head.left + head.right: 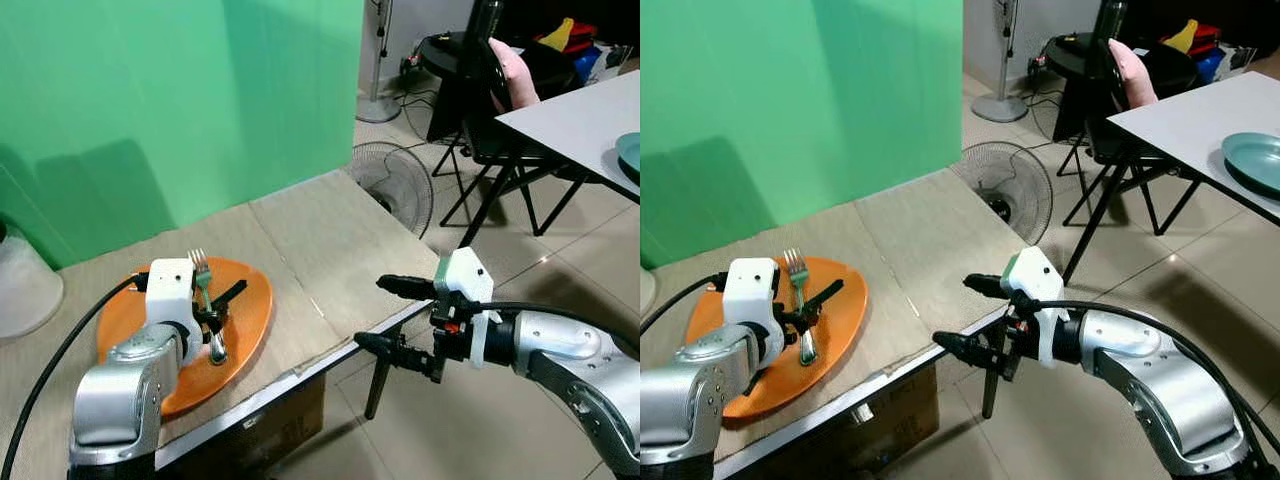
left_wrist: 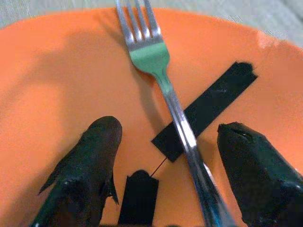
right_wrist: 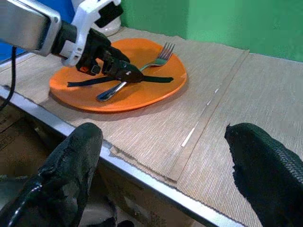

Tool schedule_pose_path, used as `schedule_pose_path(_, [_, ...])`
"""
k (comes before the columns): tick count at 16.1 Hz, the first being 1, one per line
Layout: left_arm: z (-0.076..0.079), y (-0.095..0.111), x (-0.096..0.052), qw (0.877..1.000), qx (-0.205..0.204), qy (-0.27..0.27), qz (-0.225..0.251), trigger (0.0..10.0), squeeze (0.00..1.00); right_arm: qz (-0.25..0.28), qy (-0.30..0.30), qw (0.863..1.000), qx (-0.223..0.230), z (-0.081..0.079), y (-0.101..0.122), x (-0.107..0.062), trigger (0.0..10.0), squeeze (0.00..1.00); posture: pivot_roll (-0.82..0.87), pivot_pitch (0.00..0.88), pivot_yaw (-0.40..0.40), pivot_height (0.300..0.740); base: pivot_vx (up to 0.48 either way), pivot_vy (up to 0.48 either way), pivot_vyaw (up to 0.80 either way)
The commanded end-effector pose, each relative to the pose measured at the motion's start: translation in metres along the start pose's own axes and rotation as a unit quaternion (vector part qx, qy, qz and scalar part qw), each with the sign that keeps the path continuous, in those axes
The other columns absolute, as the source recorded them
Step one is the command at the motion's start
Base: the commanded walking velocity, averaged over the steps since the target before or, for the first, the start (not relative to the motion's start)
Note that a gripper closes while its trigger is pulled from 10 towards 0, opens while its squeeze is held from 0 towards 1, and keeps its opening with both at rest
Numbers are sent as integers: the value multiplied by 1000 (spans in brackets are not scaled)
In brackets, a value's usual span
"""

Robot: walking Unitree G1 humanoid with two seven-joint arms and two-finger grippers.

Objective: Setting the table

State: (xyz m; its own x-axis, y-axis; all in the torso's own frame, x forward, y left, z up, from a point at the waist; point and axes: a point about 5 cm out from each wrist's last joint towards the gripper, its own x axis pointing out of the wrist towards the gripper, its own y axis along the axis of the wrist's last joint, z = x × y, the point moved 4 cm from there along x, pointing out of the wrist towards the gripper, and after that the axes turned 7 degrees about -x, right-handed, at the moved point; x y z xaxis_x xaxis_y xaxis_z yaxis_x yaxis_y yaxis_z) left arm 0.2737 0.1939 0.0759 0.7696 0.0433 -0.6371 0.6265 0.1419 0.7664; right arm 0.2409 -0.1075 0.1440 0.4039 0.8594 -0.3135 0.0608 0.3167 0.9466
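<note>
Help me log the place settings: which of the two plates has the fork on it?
The orange plate under the left gripper holds the fork. The teal plate on the white table shows none.

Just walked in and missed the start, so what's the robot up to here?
It is working at an orange plate on a table covered with a woven mat. The left gripper hangs open just above the plate, its fingers on either side of the handle of a fork that lies on the plate. The right gripper, also open and holding nothing, waits at the table's near edge.
</note>
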Motion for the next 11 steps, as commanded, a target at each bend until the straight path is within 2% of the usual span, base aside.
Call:
schedule_pose_path(1, [-3,1,2,1000,2,5,-1,0,0,0,6,1000,-13,-2,2,0,10000,0,-75,0,47,740,0,0,0])
schedule_pose_path(11, [-12,-12,8,999,-10,8,-32,0,0,-5,25,999,-27,-5,3,-2,10000,0,-84,0,42,740,0,0,0])
